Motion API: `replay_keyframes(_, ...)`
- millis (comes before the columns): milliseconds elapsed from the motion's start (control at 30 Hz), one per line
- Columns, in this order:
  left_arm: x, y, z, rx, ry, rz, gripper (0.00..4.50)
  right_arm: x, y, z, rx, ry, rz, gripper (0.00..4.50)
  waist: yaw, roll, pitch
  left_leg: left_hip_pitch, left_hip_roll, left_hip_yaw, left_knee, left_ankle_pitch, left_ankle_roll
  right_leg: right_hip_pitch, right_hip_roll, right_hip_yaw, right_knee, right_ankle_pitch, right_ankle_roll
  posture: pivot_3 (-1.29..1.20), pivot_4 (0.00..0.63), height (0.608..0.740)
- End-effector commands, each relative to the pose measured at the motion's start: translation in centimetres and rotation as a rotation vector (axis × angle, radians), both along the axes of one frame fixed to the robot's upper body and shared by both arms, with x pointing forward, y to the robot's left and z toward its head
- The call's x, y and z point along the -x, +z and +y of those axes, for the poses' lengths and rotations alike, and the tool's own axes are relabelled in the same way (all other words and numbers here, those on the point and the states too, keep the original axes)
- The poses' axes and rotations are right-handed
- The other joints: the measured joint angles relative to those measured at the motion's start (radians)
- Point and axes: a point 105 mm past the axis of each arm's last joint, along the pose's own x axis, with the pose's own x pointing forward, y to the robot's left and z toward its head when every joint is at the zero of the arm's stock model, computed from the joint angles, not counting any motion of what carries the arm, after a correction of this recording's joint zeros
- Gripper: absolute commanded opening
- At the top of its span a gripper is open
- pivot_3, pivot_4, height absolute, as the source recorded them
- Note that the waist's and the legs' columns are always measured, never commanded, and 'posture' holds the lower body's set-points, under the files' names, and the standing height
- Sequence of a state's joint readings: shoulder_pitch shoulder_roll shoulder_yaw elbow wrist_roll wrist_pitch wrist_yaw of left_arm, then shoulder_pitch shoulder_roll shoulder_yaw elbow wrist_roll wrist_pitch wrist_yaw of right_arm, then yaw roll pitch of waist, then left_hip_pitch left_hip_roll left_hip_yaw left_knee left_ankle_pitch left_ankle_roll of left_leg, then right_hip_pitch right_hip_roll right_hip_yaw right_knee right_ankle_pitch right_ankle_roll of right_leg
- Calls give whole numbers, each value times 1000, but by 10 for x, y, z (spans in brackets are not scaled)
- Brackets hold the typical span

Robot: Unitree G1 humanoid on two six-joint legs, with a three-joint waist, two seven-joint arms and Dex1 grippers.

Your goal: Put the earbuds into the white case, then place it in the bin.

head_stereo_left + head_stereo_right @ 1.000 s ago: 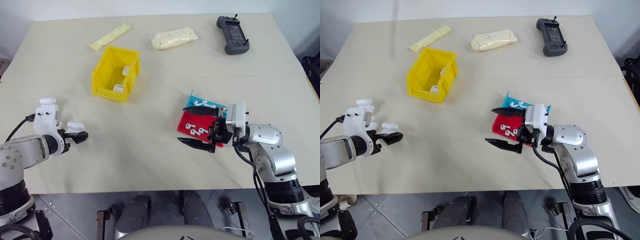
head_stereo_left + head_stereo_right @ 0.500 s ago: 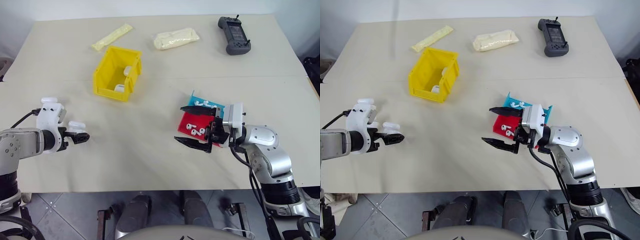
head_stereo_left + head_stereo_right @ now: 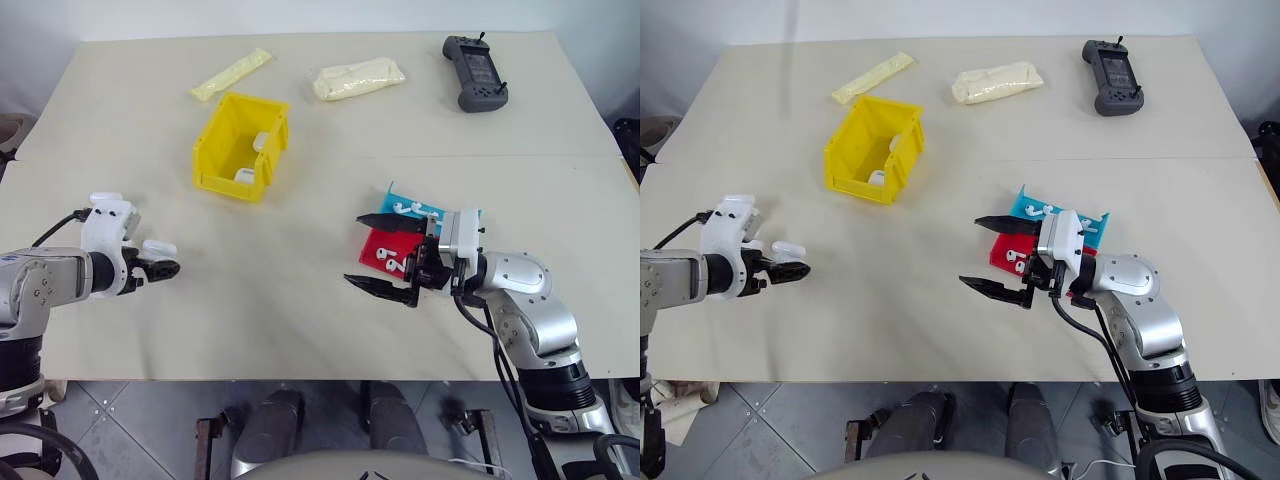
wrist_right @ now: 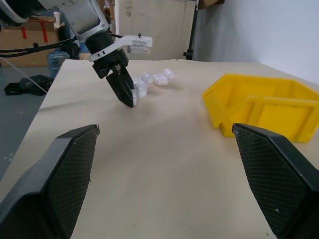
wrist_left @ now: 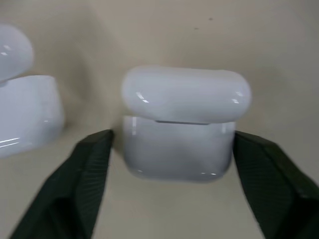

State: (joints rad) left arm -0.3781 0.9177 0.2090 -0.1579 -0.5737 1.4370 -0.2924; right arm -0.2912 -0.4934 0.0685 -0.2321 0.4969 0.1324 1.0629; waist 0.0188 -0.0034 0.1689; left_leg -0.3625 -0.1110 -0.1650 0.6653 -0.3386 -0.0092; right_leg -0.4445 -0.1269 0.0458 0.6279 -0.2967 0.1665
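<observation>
Beyond the bin (image 3: 240, 147), a controller (image 3: 476, 72) and two packets (image 3: 358, 77).

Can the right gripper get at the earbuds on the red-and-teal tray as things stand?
Probably yes. The right gripper is open and hangs right beside the tray, the earbuds lie uncovered on top, and nothing stands between them.

No writing to read anywhere here: nothing legible on the things across the bench, no labels, no brands, no numbers, no signs.
</observation>
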Motion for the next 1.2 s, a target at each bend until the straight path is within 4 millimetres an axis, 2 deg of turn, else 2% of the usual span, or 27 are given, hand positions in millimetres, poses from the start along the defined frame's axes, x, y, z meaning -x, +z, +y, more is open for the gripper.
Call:
replay_keyframes(33,4,-9,-3,26,-12,12,2806,6,9,2,-16,15,-41,4500,0,0,0,0,0,0,0,0,0,0,0,0,0,0,0,0,150,740)
replay_keyframes(133,0,-4,-6,37,-37,-65,2806,6,9,1,-12,15,-36,4500,1,0,0,1,0,0,0,0,0,0,0,0,0,0,0,0,150,740)
replay_keyframes(267,8,17,-19,119,-189,-323,2806,5,8,-2,2,10,-30,4500,1,0,0,1,1,1,-1,0,0,0,0,1,-1,0,0,0,150,740)
replay_keyframes(333,23,29,-33,214,-331,-469,2806,4,9,-5,12,0,-28,4500,1,-1,0,0,1,1,-1,0,0,0,0,0,-2,0,0,0,150,740)
replay_keyframes(467,46,53,-42,328,-455,-806,2806,2,12,-15,19,-32,-24,4500,2,-1,0,-1,1,2,-1,-1,1,0,-1,-1,-5,0,-1,0,150,740)
replay_keyframes(533,55,52,-62,385,-579,-868,2806,3,12,-22,30,-57,-21,4500,3,-1,0,-1,2,2,-1,-1,1,0,0,-2,-5,1,-2,0,150,740)
replay_keyframes(667,52,55,-96,468,-723,-982,2806,3,14,-39,52,-135,-27,4500,13,-1,0,-1,1,4,1,0,1,3,-1,-4,-6,1,-1,0,150,740)
replay_keyframes(833,46,44,-152,581,-983,-1014,2806,5,19,-78,98,-324,-57,4500,13,-1,0,0,1,8,1,0,2,3,-1,-4,-7,3,-1,0,150,740)
replay_keyframes(967,40,42,-184,687,-1116,-1048,2806,16,12,-110,140,-464,-46,4500,8,-1,0,0,1,10,0,-1,4,3,-1,-3,-7,3,0,0,150,740)
replay_keyframes(1100,42,42,-219,815,-1303,-1021,2806,33,1,-147,178,-610,-9,4500,8,-2,1,0,1,12,1,-2,4,4,-1,-3,-7,3,0,0,150,740)
replay_keyframes(1200,45,44,-234,836,-1398,-1048,2806,44,-5,-165,216,-668,23,4500,6,-2,1,3,1,13,1,-2,4,7,0,-3,-8,3,1,0,150,740)
